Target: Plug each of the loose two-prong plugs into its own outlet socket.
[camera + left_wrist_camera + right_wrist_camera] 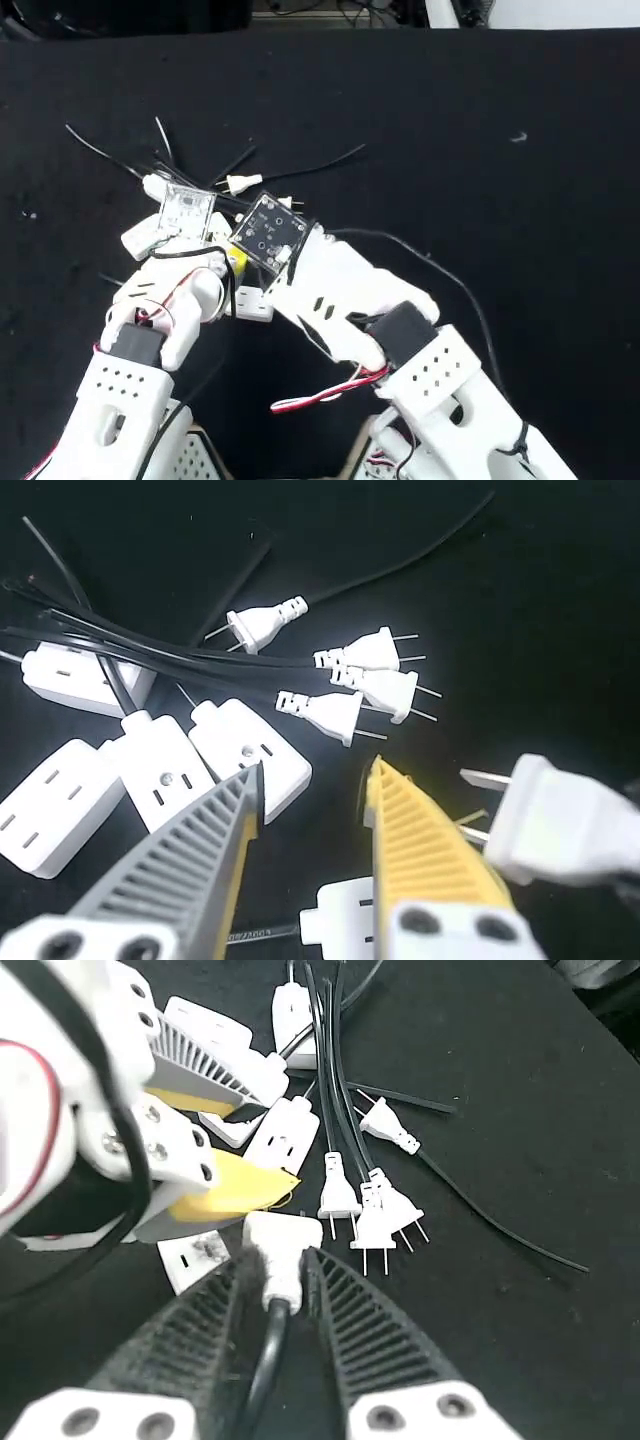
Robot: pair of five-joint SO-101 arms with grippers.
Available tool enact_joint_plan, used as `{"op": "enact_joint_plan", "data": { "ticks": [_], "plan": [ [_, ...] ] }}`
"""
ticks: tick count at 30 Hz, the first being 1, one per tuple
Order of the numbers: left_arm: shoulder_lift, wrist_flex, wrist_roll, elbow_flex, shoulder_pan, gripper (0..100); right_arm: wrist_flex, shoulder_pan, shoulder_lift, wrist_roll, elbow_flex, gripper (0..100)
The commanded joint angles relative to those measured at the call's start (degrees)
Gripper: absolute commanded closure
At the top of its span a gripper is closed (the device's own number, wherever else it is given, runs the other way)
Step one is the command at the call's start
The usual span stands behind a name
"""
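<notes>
On black table point(520, 1110), right gripper point(282, 1268) pinches a plug point(284, 1240) beside spread left gripper point(316, 765).

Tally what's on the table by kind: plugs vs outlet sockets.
Loose plugs: 4
Held plug, in right claw: 1
Outlet sockets: 5
Total: 10

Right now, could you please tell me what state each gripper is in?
Left gripper: open, holding nothing.
Right gripper: closed on a white two-prong plug.
</notes>
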Motion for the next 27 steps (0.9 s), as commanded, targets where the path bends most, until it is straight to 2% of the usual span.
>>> {"op": "enact_joint_plan", "data": {
  "ticks": [1, 27],
  "plan": [
    [-0.53, -0.35, -0.62, -0.31, -0.31, 82, 0.26, -0.7, -1.71, -0.26, -3.47, 98.8],
    [-0.53, -0.35, -0.26, 0.48, 0.66, 82, -0.18, -1.14, -1.63, -0.88, -5.85, 98.8]
  ]
}}
